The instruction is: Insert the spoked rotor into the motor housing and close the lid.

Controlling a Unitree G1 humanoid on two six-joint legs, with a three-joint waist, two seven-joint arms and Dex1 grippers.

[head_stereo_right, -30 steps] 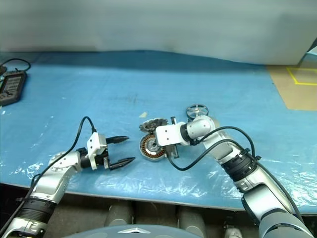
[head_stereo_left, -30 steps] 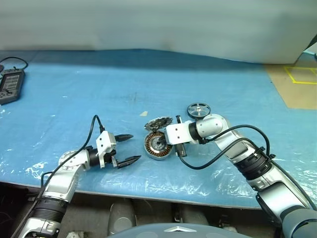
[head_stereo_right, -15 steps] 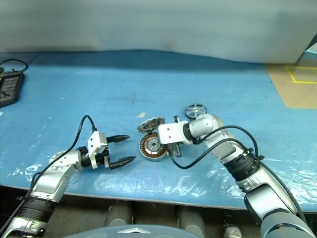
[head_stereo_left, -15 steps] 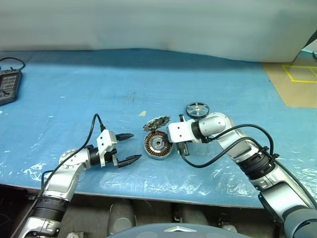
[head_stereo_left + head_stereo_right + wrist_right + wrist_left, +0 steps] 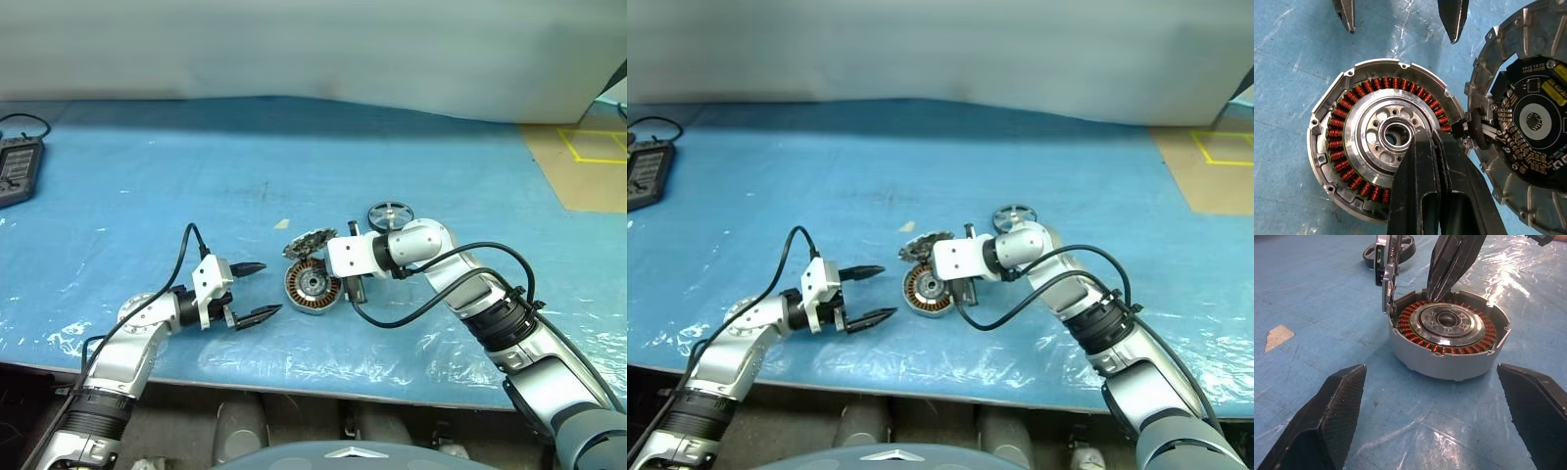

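Observation:
The motor housing (image 5: 312,286) lies on the blue sheet, its copper windings (image 5: 1352,103) and silver hub showing. Its lid (image 5: 312,241), a toothed disc with a circuit board (image 5: 1533,117) inside, stands open and tilted up at the housing's far rim. The spoked rotor (image 5: 391,214) lies flat behind my right wrist. My right gripper (image 5: 353,290) is shut with nothing in it and points down at the housing's right side; in the right wrist view its fingertips (image 5: 1422,147) sit over the hub. My left gripper (image 5: 267,289) is open, a little to the left of the housing and facing it.
A black handheld device (image 5: 18,168) with a cable lies at the far left of the table. A tan area with yellow tape (image 5: 588,162) lies on the table's far right corner. A small pale scrap (image 5: 282,224) rests on the sheet behind the housing.

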